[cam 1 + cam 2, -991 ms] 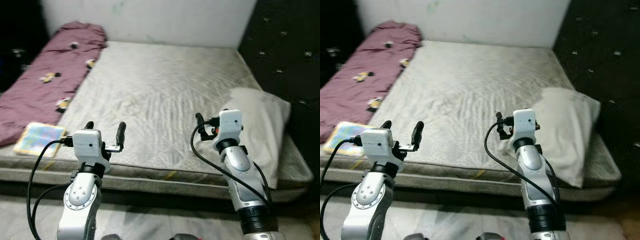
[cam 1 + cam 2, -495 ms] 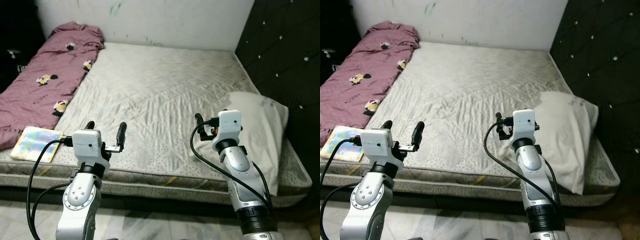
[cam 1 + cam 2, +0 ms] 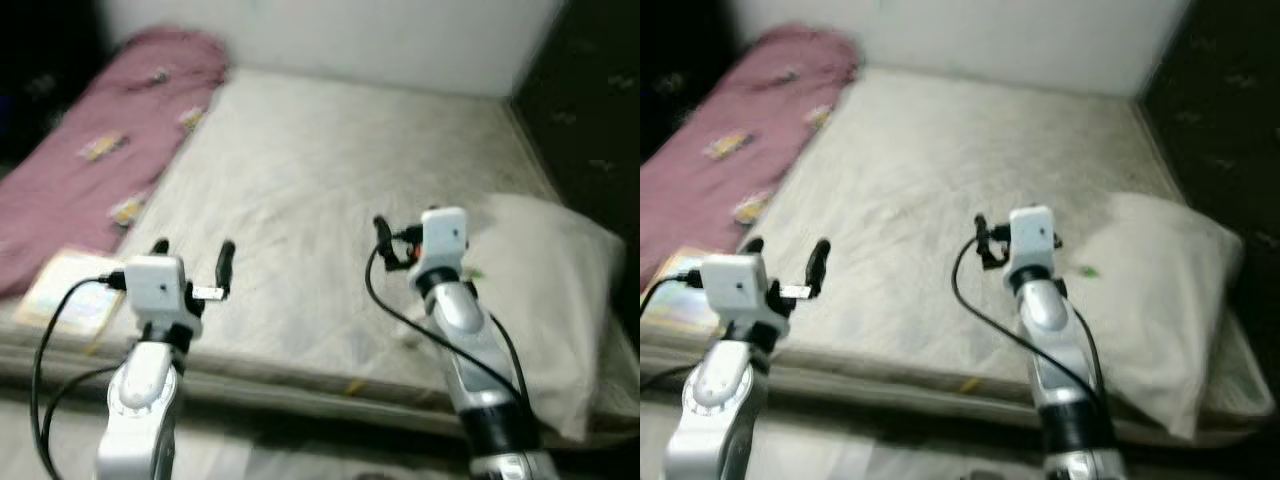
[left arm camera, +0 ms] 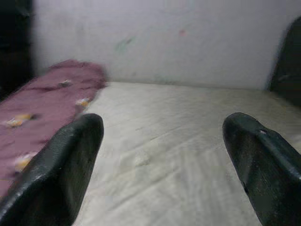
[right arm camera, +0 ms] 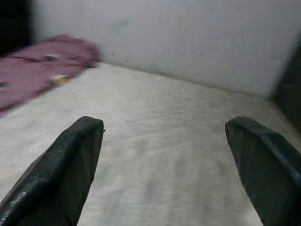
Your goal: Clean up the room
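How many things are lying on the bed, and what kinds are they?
Pillow: 1, white, on the robot's right
Blanket: 1, purple-pink, along the left side
Flat colourful thing, maybe a book: 1, at the near left corner
Total: 3 things on the mattress

The left gripper (image 4: 162, 165) has its two black fingers (image 4: 61, 174) spread wide above a pale mattress (image 4: 174, 141), a maroon blanket (image 4: 37, 101) at ten o'clock
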`<state>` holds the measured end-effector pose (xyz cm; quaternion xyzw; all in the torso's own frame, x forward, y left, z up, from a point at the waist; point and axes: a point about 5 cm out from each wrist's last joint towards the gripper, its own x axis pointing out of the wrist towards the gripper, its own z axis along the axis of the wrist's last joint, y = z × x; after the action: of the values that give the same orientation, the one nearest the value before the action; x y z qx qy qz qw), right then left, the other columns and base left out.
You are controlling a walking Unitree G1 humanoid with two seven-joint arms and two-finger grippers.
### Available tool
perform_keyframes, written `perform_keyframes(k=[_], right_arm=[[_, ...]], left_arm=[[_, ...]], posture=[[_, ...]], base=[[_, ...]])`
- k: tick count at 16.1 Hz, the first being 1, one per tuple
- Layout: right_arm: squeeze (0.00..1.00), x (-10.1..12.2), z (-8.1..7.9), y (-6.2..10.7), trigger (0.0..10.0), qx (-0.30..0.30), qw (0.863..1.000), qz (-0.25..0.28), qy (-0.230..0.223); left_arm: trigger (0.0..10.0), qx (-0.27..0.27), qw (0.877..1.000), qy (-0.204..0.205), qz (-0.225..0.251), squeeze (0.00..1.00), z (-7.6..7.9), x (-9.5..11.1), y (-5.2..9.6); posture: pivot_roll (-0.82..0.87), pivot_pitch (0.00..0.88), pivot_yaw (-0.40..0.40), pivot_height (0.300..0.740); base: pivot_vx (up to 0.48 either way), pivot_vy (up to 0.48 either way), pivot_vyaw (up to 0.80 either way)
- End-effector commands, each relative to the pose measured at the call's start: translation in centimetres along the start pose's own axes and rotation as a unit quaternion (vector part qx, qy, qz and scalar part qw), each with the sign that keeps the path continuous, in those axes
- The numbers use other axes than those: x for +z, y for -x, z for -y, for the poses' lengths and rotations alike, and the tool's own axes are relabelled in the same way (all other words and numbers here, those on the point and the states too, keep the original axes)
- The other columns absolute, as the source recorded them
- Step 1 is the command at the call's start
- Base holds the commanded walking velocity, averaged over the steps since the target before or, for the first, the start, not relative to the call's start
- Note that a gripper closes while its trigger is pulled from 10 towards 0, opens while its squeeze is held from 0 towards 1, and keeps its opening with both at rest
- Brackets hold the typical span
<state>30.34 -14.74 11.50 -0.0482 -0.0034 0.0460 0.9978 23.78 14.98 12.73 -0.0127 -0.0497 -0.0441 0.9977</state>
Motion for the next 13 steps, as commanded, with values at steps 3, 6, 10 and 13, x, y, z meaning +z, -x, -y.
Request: perform_keyframes(k=[3,6,10,13], right_arm=[[0.00,0.13,0.33,0.04,10.0,-0.009,1.000,0.001,-0.005],[0.00,0.08,0.45,0.04,10.0,-0.011,1.000,-0.001,-0.008],[0.00,0.02,0.39,0.04,10.0,-0.011,1.000,-0.002,-0.008],[0.00,0.00,0.36,-0.01,10.0,-0.010,1.000,-0.003,-0.008]], left_arm=[[10.0,0.008,1.000,-0.009,-0.002,0.00,0.06,-0.11,0.12],[10.0,0.043,0.999,-0.018,-0.011,0.00,-0.27,-0.39,-0.13],[10.0,0.042,0.999,-0.029,-0.012,0.00,-0.33,-0.39,-0.14],[10.0,0.039,0.999,-0.025,-0.015,0.00,-0.20,-0.46,-0.16]], posture=[[-0.01,0.000,-0.048,0.740],[-0.01,0.000,-0.048,0.740],[-0.01,0.000,-0.047,0.740],[-0.01,0.000,-0.047,0.740]], base=[[0.180,0.000,0.00],[0.000,0.000,-0.28],[0.000,0.000,-0.11],[0.000,0.000,-0.23]])
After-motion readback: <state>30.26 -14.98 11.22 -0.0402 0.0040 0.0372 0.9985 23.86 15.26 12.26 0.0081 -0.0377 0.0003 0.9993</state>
